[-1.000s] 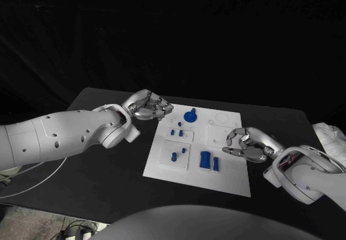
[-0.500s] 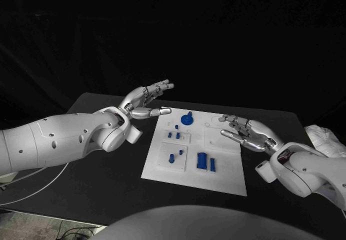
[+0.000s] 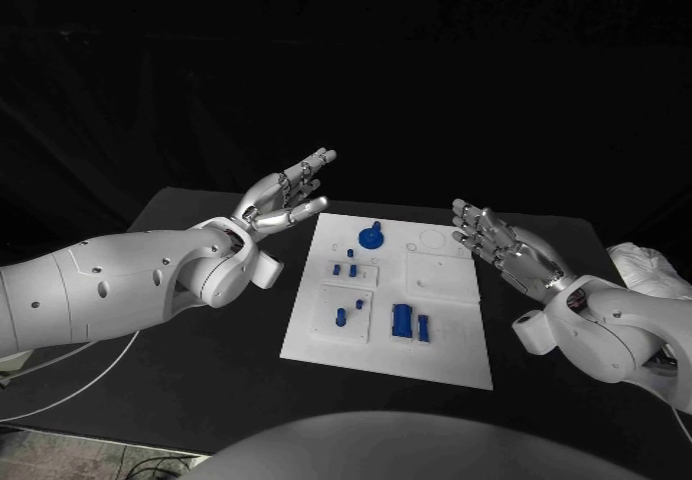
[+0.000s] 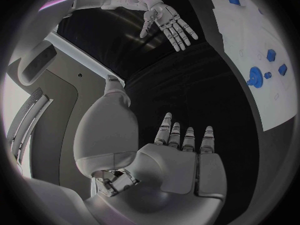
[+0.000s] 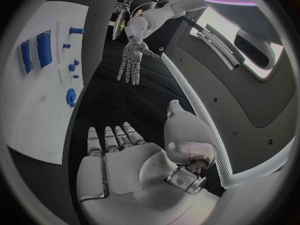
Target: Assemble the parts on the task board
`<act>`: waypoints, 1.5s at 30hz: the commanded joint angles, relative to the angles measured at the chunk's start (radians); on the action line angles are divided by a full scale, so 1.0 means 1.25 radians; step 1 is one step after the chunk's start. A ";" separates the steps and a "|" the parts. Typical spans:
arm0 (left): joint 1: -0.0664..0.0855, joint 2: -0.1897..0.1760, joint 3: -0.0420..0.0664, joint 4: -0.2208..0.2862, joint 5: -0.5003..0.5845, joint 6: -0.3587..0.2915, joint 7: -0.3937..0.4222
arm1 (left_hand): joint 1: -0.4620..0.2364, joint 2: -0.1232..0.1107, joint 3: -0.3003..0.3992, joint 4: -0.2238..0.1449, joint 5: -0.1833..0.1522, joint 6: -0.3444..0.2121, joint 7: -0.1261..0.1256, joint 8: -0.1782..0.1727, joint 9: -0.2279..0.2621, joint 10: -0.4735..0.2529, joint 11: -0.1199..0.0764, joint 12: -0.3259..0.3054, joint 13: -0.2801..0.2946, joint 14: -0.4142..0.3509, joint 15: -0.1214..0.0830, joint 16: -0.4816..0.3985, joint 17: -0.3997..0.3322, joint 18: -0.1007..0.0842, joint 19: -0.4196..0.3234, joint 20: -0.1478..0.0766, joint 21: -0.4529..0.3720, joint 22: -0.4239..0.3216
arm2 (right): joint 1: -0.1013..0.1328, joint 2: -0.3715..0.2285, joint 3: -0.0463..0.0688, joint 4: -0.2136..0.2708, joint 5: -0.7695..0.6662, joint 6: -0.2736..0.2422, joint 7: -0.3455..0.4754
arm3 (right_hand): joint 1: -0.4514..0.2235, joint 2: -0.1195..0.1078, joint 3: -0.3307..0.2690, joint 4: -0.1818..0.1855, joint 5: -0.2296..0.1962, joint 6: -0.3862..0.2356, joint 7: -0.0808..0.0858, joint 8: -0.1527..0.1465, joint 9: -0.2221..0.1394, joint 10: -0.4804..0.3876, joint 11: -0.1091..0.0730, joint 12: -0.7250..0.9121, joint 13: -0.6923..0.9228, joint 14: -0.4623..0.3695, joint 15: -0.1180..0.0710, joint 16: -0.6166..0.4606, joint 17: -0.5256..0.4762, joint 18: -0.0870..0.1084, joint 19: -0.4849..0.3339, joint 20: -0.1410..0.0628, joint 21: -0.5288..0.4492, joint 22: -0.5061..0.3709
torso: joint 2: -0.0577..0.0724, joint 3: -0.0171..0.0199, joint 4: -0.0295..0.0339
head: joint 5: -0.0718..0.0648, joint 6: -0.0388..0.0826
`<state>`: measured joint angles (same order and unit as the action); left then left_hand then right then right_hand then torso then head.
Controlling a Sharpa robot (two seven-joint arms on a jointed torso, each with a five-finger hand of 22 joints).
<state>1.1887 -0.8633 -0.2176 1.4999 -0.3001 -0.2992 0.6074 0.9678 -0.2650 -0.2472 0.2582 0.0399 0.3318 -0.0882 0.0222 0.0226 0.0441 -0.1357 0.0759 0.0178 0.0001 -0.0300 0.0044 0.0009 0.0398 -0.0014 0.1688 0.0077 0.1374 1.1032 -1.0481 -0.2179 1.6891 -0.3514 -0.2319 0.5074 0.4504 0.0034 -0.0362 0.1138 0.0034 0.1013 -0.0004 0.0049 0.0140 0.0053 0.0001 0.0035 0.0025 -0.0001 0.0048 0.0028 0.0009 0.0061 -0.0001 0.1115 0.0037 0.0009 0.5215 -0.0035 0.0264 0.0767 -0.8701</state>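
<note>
A robotics lab or test cell: a black desk point(image 3: 188, 370) fills the middle of the frame against a black backdrop point(image 3: 433, 90) across the top, with loose cables point(image 3: 144, 462) on the floor at lower left.

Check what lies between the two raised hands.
In the head view, the far end of the task board lies between the left hand and right hand, carrying a round blue part.
</note>
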 commanded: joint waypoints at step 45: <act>-0.111 0.067 0.174 0.056 0.240 -0.377 -0.070 | -0.695 0.212 0.198 -0.207 -0.032 -0.265 0.071 -0.018 -0.018 -0.035 0.109 -0.061 -0.014 0.000 0.024 -0.003 -0.001 -0.032 0.001 -0.135 -0.006 -0.110 | -0.043 0.215 0.174 -0.095 0.281 -0.430 0.010 | -0.360 -0.003 0.029 -0.091 -0.003 -0.081 0.000 -0.004 -0.011 -0.004 0.000 -0.003 -0.002 0.000 -0.004 -0.002 -0.001 -0.005 0.000 -0.089 -0.003 -0.001 | 0.018 0.0028 -0.0211 | -0.061 0.216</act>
<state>1.0498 -0.7821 -0.0012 1.5673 -0.0025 -0.7618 0.5150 0.1088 -0.0004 0.0005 0.0049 0.0051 0.0050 -0.0005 0.0068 0.0014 0.0002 -0.0054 0.0068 0.0013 0.0027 -0.0072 0.0044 0.0014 0.0070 0.0002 0.0066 0.0036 0.0012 1.0504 -0.7808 -0.0005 1.5697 0.0009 -0.7672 0.5074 0.0055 -0.0003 0.0002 0.0041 0.0035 0.0035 -0.0002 0.0035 0.0015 0.0056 0.0002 0.0035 0.0016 -0.0001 0.0051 0.0028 0.0010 0.0062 -0.0002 0.0053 0.0039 0.0010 0.5442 0.0001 0.0000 0.0001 -0.6000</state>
